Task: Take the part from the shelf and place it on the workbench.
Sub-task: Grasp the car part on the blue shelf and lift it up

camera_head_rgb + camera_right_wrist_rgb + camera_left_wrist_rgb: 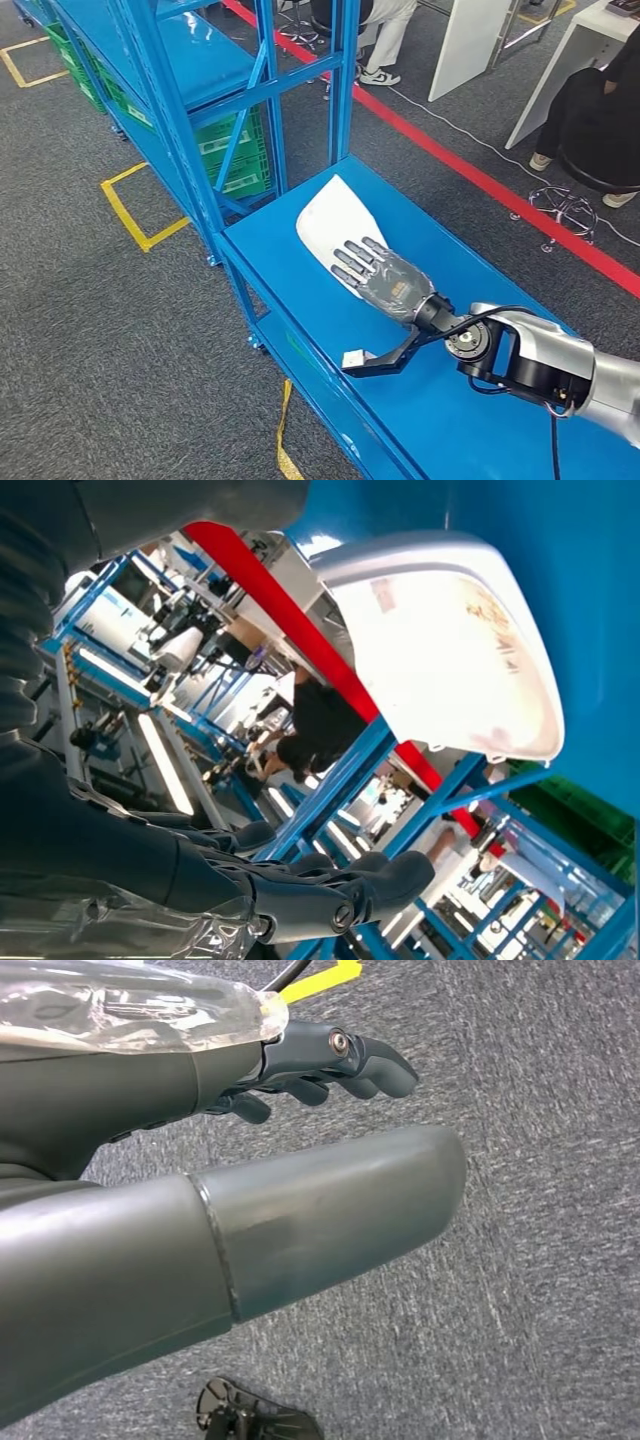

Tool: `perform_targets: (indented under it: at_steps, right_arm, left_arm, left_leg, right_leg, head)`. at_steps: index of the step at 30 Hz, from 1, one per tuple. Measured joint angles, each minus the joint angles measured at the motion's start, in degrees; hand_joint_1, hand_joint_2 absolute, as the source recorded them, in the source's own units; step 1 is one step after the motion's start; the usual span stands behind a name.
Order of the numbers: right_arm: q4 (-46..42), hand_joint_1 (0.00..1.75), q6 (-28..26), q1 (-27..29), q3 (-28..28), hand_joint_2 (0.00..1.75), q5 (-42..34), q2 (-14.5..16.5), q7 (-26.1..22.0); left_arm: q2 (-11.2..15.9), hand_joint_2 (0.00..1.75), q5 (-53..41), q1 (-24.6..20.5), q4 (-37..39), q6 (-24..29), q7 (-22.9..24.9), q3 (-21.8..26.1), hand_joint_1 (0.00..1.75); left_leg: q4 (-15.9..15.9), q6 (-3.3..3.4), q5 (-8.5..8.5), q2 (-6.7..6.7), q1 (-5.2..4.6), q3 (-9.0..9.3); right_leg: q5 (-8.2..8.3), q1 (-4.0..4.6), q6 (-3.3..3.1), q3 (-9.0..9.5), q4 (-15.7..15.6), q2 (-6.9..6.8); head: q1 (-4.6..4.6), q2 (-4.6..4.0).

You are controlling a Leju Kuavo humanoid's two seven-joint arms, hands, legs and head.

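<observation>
Right hand [381, 278] over the white part [332, 222] on the blue workbench [453, 420].
Its fingers [355, 262] lay straight and slightly spread above the part, gripping nothing; the left hand [317, 1070] hung over carpet, fingers loosely curled.

The right hand [381, 275] covers the white part's [332, 222] end toward 4 o'clock, so contact underneath cannot be judged. The counter [453, 400] is cut off at 5 o'clock. The seated people toward 1 o'clock are cropped by the picture's edge.
</observation>
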Motion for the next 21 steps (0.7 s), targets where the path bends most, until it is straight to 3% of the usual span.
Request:
perform_targets:
  at_steps: [15,21]
  right_arm:
    - [2.7,0.00,7.7,2.6,-3.4,1.75,-6.5,0.9,-0.4]
    - [3.9,0.00,7.8,2.7,-3.7,1.75,-7.3,1.1,-0.2]
  left_arm:
    - [-0.1,0.00,-0.4,-0.5,0.0,-1.0,0.4,0.0,0.00]
    - [-0.1,0.00,-0.4,-0.5,0.0,-1.2,0.5,0.0,0.00]
  left_leg:
    - [0.0,0.00,0.00,0.00,0.00,0.00]
    - [0.0,0.00,0.00,0.00,0.00,0.00]
  right_leg:
    - [0.00,0.00,0.00,0.00,0.0,0.00]
    - [0.00,0.00,0.00,0.01,0.0,0.00]
  head:
    - [0.01,-0.01]
    - [0.01,0.00]
